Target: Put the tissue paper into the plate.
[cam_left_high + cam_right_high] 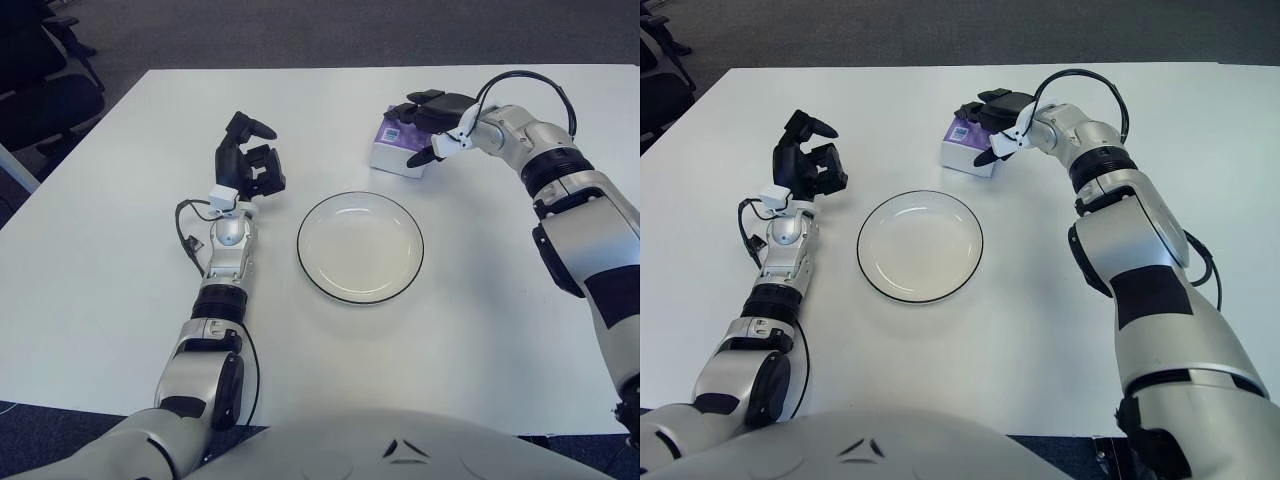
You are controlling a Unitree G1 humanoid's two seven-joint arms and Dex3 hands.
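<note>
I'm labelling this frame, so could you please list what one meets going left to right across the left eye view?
Left hand → plate → tissue paper, with the right hand over it, fingers spread.
</note>
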